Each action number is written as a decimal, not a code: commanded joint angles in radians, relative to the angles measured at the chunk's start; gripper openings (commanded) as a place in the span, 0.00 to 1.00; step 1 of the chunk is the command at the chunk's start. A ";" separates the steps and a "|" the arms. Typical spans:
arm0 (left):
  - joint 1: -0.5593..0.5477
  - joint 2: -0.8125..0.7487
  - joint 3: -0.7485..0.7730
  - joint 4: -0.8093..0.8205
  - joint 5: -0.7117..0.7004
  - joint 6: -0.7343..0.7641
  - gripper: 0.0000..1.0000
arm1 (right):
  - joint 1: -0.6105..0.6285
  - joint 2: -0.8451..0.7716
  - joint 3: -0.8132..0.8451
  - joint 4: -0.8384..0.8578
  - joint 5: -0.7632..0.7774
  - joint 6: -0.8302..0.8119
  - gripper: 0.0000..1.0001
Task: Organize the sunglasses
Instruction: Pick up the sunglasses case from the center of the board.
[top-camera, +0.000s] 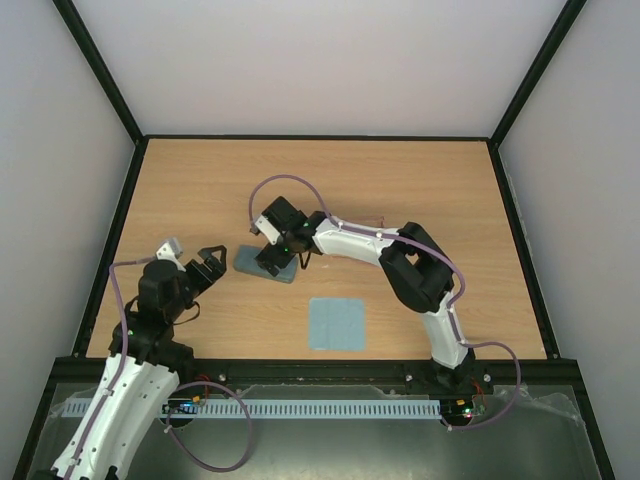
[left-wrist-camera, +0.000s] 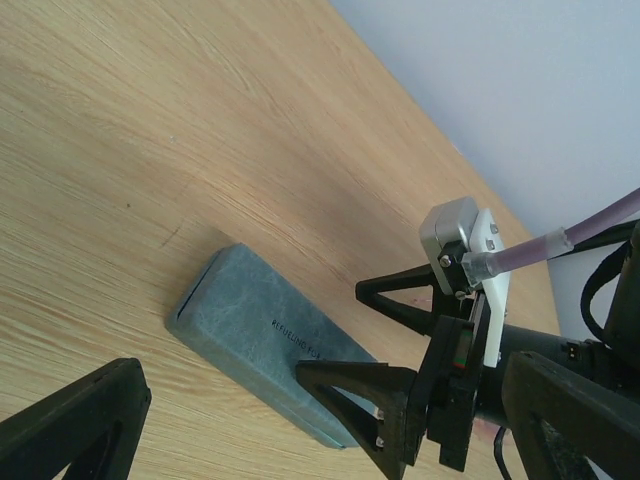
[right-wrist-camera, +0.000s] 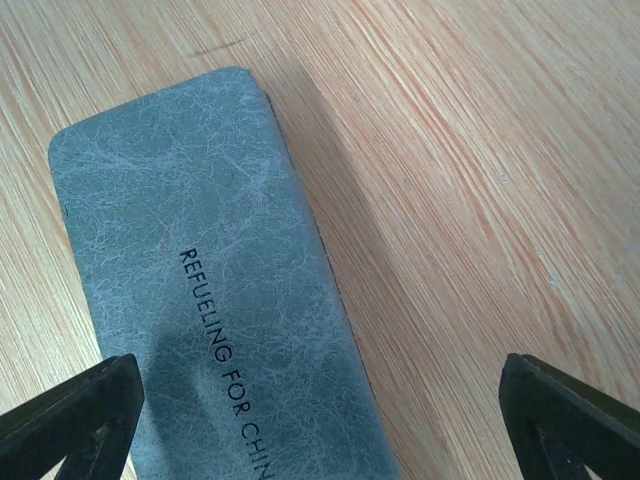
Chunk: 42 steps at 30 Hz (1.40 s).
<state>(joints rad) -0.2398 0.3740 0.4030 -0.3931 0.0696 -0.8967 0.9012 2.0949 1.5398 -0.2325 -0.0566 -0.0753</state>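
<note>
The right fingers (right-wrist-camera: 80, 415) are wide apart over the shut case (right-wrist-camera: 200, 250); drop straight, one each side. The left fingers (left-wrist-camera: 70, 425) are apart too.

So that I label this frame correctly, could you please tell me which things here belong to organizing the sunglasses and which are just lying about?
Job in hand: case, shut, lying flat; right gripper, open over it; left gripper, open nearby. The sunglasses cannot be made out here.
Lying about: cloth, flat, apart from the case, probably unneeded for now.
</note>
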 joint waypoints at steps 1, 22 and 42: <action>-0.002 0.001 -0.008 -0.007 0.028 0.027 1.00 | 0.000 0.007 0.015 -0.059 -0.041 -0.041 0.98; -0.001 0.012 -0.016 0.008 0.051 0.035 1.00 | 0.040 0.039 0.018 -0.069 -0.059 -0.058 0.99; -0.003 0.014 -0.019 0.010 0.056 0.031 1.00 | 0.033 -0.010 -0.022 -0.030 -0.080 0.013 0.60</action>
<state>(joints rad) -0.2417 0.3878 0.3950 -0.3920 0.1059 -0.8715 0.9360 2.1372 1.5455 -0.2611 -0.1051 -0.1131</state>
